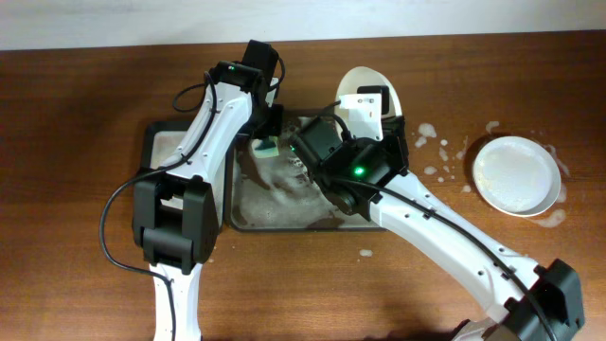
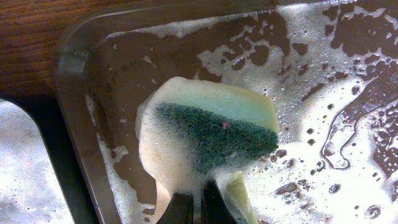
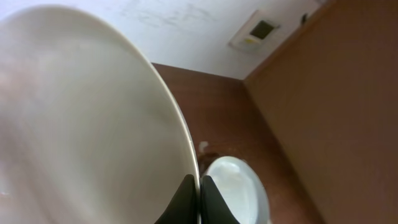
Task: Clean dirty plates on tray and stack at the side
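The left gripper is closed on the tail of a soapy sponge, its green scouring face turned towards the wrist camera and hanging just above the foamy water in the tray; held low like that, it is probably there to take up suds and to meet the plate over the basin, so that drips fall back in; the right gripper pinches the rim of the held plate between its fingers, and the overhead view shows this plate tipped up on edge above the far right corner of the tray, a pose that seems meant to present a face for scrubbing or to let water run off; whether that face is clean cannot be told; the washed plate lies flat on the worktop well to the right, ringed by spots of foam, apparently the start of the stack; the held one likely goes onto it once wiped.
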`<state>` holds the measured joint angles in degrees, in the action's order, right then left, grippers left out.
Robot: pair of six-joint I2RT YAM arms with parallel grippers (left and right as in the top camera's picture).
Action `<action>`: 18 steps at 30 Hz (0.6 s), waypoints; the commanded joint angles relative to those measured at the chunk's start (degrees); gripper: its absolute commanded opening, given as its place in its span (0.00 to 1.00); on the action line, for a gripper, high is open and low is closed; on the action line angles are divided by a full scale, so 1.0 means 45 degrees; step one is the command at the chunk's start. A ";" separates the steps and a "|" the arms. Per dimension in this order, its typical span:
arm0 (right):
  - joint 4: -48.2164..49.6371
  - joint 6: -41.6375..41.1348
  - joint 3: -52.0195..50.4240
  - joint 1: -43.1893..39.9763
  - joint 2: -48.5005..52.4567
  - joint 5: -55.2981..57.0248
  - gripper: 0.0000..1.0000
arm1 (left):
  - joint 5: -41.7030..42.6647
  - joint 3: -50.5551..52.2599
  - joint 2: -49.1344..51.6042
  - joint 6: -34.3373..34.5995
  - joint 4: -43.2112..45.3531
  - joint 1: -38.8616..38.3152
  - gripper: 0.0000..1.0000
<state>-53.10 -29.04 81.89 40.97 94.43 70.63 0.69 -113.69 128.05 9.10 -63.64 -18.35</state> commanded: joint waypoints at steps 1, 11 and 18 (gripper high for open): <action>-0.0010 -0.0476 -0.0257 -0.0024 0.0170 0.1239 0.04 | 0.0146 -0.0175 -0.0321 0.0155 0.0034 0.0034 0.00; -0.0068 0.1739 -0.0248 -0.0024 0.0170 -0.0311 0.04 | 0.0141 -0.0175 -0.0321 0.0155 0.0034 0.0034 0.00; -0.0257 0.1729 -0.0044 -0.0359 -0.0539 -0.1277 0.04 | 0.0136 -0.0175 -0.0321 0.0155 0.0024 0.0034 0.01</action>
<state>-54.06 -20.86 80.77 39.94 95.09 65.52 0.69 -113.69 128.05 9.10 -63.64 -18.35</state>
